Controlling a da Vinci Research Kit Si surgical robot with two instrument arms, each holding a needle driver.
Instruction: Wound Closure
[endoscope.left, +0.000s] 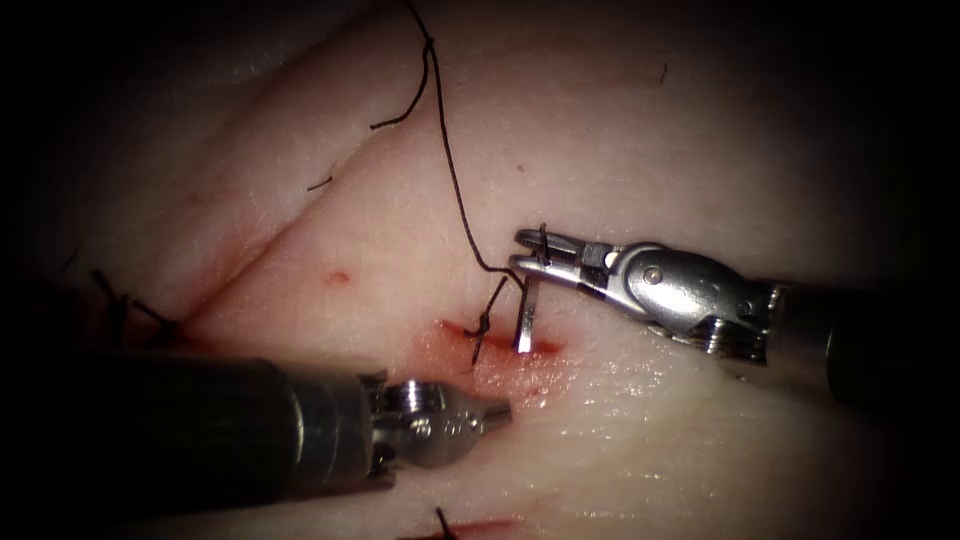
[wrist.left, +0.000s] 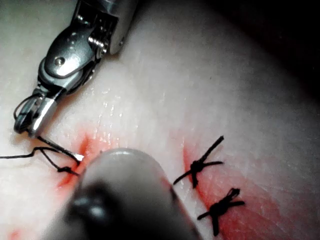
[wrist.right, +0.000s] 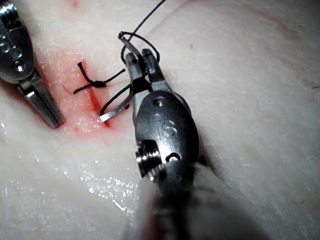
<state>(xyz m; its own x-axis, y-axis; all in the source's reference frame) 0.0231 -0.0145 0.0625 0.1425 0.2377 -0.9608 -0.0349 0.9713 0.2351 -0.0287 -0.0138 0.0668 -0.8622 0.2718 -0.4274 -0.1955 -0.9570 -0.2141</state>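
Right tool (endoscope.left: 530, 262): jaws pinching needle (endoscope.left: 526, 318) mid-curve, tip at cut (endoscope.left: 500, 350), thread (endoscope.left: 455, 170) looped around | Left tool (endoscope.left: 495, 412): jaws pressed together, empty, near cut | Advice: keep needle square, thread slack.

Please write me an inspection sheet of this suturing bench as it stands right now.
Surface: tissue, pale and moist, red fluid around the cut.
Job's things: needle held near its middle by the right pincer, one end at the cut; whether it enters the tissue cannot be told. Thread runs from the right pincer up across the tissue. A tied knot sits on the cut, left of the needle; two more knots in the left wrist view.
Clutter: cut thread ends on the tissue.
Grippers: right pincer shut on the needle; left pincer shut, holding nothing, beside the cut.
Cables: nothing seen.
Surroundings: dark.
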